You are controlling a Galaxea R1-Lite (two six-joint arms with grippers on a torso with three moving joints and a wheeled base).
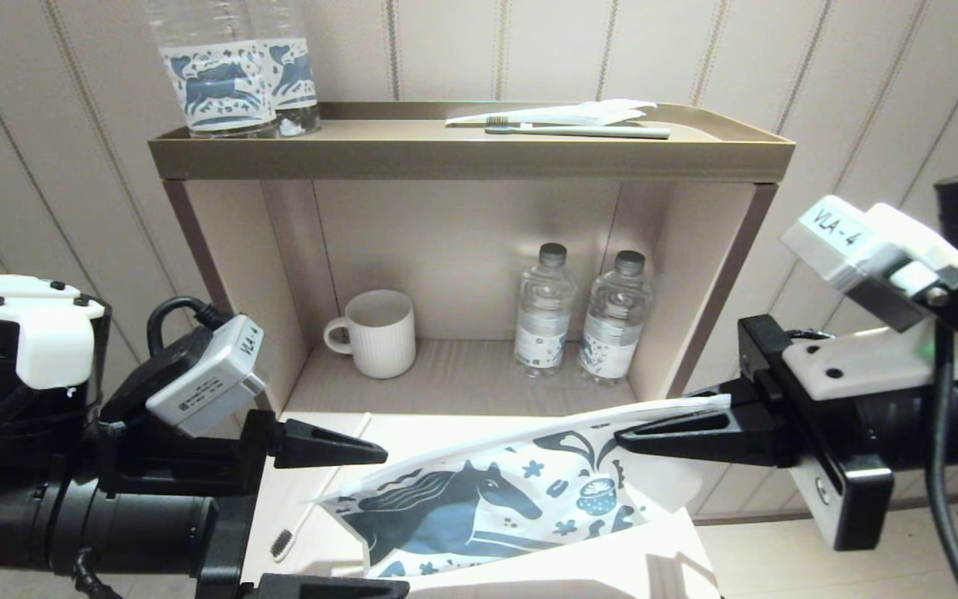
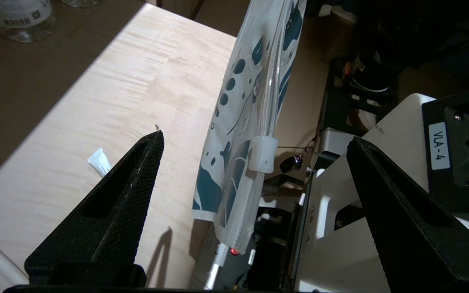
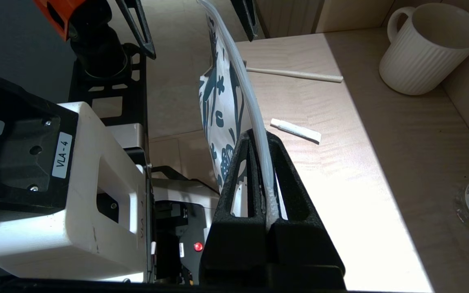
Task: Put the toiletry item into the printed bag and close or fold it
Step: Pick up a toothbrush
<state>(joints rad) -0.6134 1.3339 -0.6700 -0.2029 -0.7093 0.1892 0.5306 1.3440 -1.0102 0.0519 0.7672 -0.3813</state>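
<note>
Pale wood forms the counter under a beige open shelf unit, as seen from the head camera; a ribbed white mug and two water bottles stand in the recess. The printed bag is held above the counter's front edge, one end pinched in the closed right gripper. The left gripper is spread wide beside the bag's free end and holds nothing. A toothbrush lies on the counter by the left gripper.

From the left wrist camera, the bag is seen edge-on between the parted fingers, untouched by either, with a white zip slider on its top strip. A small white tube lies on the counter.

From the right wrist camera, the bag's strip is clamped between the closed fingers; the toothbrush handle and the tube lie apart on the counter.

Judgement: no toiletry item can be seen inside the bag, so loading appears not yet done. The next move calls for the bag to be kept steady while the left gripper closes on its free end.
</note>
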